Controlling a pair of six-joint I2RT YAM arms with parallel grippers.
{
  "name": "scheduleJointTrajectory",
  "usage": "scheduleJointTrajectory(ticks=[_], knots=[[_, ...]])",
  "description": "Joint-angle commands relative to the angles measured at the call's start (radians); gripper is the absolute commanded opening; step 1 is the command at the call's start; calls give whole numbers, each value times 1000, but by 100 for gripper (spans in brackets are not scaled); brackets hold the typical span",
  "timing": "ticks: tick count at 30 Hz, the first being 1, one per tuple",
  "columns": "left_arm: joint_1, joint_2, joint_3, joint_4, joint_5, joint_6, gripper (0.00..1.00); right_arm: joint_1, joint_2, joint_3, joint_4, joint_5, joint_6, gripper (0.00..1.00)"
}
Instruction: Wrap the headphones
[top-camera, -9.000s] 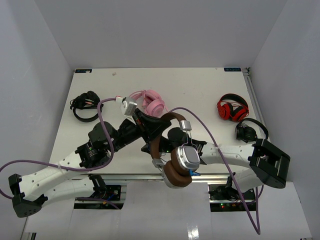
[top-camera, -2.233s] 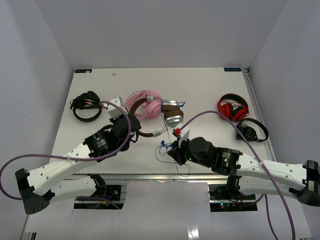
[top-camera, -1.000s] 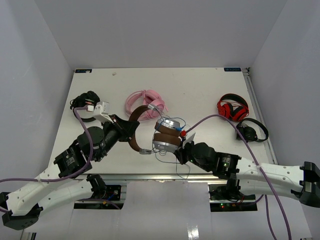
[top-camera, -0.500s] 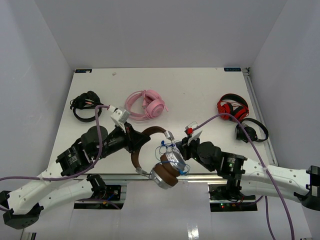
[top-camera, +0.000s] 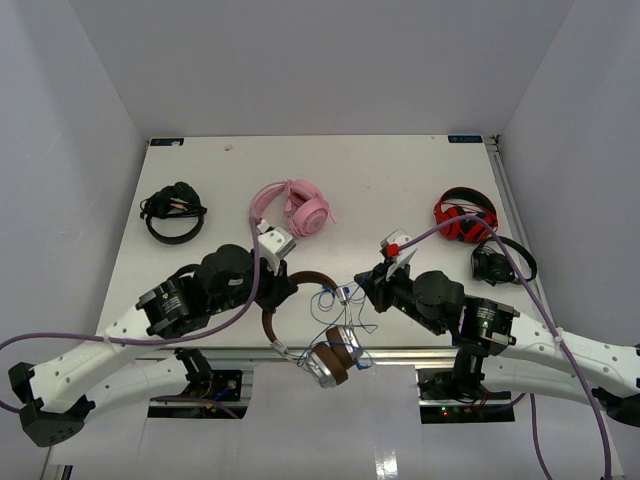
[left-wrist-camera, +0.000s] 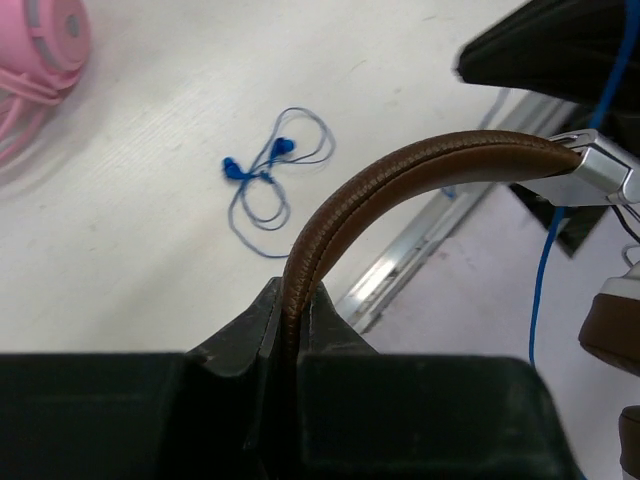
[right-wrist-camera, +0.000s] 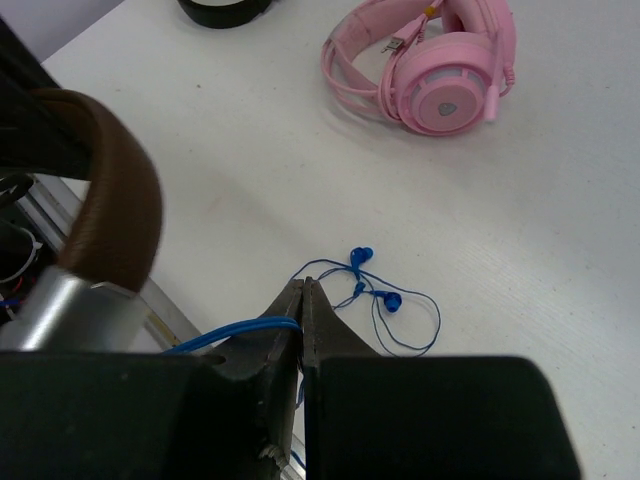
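Note:
The headphones hang over the table's near edge. Their brown headband (top-camera: 300, 282) arcs up, and the silver-grey cups with brown pads (top-camera: 330, 362) dangle below it. My left gripper (top-camera: 283, 288) is shut on the headband, which rises from between its jaws in the left wrist view (left-wrist-camera: 400, 180). My right gripper (top-camera: 363, 287) is shut on a blue cord (right-wrist-camera: 235, 330) that runs left towards the silver cup yoke (right-wrist-camera: 75, 310). A thin cord loop with small blue bits (right-wrist-camera: 372, 292) lies on the table just past the right fingertips and also shows in the left wrist view (left-wrist-camera: 262, 172).
Pink headphones (top-camera: 295, 208) lie at the table's middle back. Red-and-black headphones (top-camera: 465, 215) and a black pair (top-camera: 500, 262) lie at the right. Another black pair (top-camera: 175, 212) lies at the left. The metal front rail (left-wrist-camera: 430, 250) runs just below the held headphones.
The headphones were already held up before and are still held up, at the near edge. The cups now hang lower, past the edge. The right gripper has moved back and right.

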Motion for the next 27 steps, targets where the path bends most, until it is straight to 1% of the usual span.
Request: scheduleJointTrajectory(ticks=[1, 6, 9, 14, 19, 24, 27], knots=[[1, 69, 69, -19, -145, 73, 0, -3, 0, 65, -40, -85, -34, 8], [1, 114, 94, -17, -294, 102, 0, -3, -13, 74, -85, -148, -38, 8], [1, 136, 106, -17, -413, 110, 0, -3, -27, 61, -97, -191, -37, 8], [1, 171, 125, 1, -466, 136, 0, -3, -22, 44, -98, -266, -46, 8], [-2, 223, 125, 1, -512, 176, 0, -1, -14, 73, -120, -267, -58, 8], [-3, 252, 124, 7, -641, 166, 0, -2, -8, 111, -123, -323, -67, 8], [-2, 259, 129, 23, -687, 163, 0, -3, 16, 136, -132, -346, -73, 8]])
